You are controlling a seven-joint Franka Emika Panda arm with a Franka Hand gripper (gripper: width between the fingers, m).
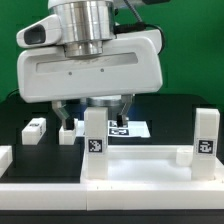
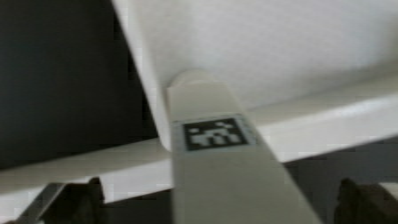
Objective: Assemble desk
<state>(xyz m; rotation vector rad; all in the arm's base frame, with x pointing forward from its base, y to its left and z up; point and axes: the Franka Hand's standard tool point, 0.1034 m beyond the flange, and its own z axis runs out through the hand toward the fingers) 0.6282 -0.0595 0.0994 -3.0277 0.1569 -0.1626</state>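
Observation:
The white desk tabletop (image 1: 140, 154) lies at the front with two white tagged legs standing upright on its corners. One leg (image 1: 95, 140) is at the exterior view's left, the other (image 1: 205, 142) at its right. My gripper (image 1: 95, 118) hangs just above the left leg. In the wrist view this leg (image 2: 215, 150) rises from the tabletop rim (image 2: 329, 108) between my dark fingers (image 2: 71, 202). My gripper (image 2: 217, 208) is open, with a gap on each side of the leg. It holds nothing.
Two loose white legs (image 1: 35, 129) (image 1: 68, 133) lie on the black table behind the tabletop, towards the exterior view's left. The marker board (image 1: 128, 128) lies behind the gripper. A low white rail (image 1: 5, 156) sits at the left edge.

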